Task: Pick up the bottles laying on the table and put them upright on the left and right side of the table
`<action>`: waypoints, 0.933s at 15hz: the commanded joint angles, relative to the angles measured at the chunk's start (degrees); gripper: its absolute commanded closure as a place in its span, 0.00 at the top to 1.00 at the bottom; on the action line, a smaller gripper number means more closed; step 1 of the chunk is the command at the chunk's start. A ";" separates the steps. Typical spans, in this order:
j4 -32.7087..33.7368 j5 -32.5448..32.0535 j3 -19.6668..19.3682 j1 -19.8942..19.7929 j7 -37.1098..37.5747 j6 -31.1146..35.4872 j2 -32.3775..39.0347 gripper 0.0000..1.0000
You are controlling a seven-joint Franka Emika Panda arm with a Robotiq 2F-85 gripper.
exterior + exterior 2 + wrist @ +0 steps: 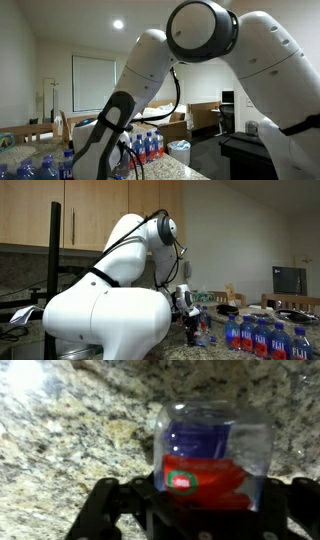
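Observation:
In the wrist view a clear plastic bottle (212, 460) with a red label band and blue showing through its top sits between the two dark fingers of my gripper (205, 500), over the speckled stone table (70, 430). The fingers are closing on its sides but do not yet touch it. Whether the bottle's base touches the table I cannot tell. In an exterior view the gripper (191, 328) hangs low beside a row of upright bottles (256, 338). More upright bottles (148, 147) stand behind the arm in an exterior view.
The white arm fills most of both exterior views. Blue bottle caps (30, 168) cluster at the lower left. A dark stand (250, 150) sits at the right. Wooden cabinets (100, 210) hang above the counter.

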 commanded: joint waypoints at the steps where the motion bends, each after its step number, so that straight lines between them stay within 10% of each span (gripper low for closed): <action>1: -4.91 -8.76 -3.42 4.24 13.28 -3.51 -2.66 0.55; 9: -8.57 -13.06 6.37 -5.93 11.84 -12.50 -10.94 0.47; 14: -8.17 -19.90 9.65 -9.26 24.11 -23.20 -16.18 0.50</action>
